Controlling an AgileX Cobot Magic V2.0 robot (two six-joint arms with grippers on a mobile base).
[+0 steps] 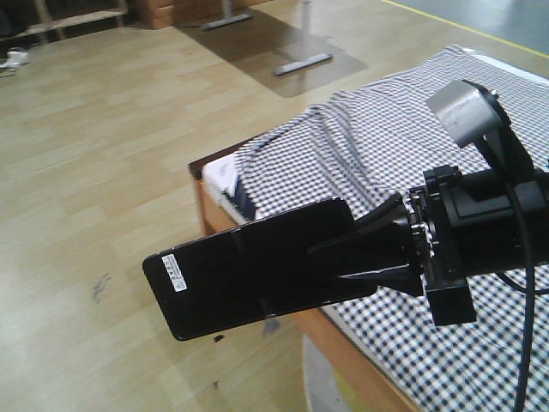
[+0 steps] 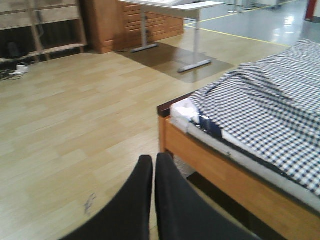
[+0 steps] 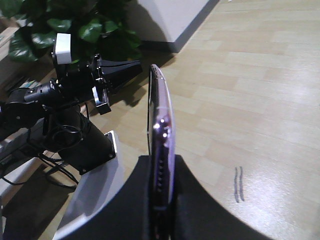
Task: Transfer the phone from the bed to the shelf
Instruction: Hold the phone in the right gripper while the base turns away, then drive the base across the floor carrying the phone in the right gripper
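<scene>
Clamped by one end in the right gripper (image 1: 326, 262), the phone (image 1: 232, 275) hangs in the air off the bed's (image 1: 446, 129) corner; slim, stiff and glossy (likely slippery and fragile), it wants a firm pinch across its flat faces, while the left gripper (image 2: 154, 165) is closed, empty.

Floor (image 1: 86, 172) is laid in pale wood planks, and 2 dark scuffs (image 3: 238, 183) are seen on it. A white-topped desk (image 2: 200, 5) is set beside a brown cabinet (image 2: 120, 27). Grey floor beyond is marked by a yellow line (image 1: 463, 28). A plant (image 3: 75, 22) is placed by a white wall (image 3: 170, 12). The bed (image 2: 215, 155) is wood-framed.
</scene>
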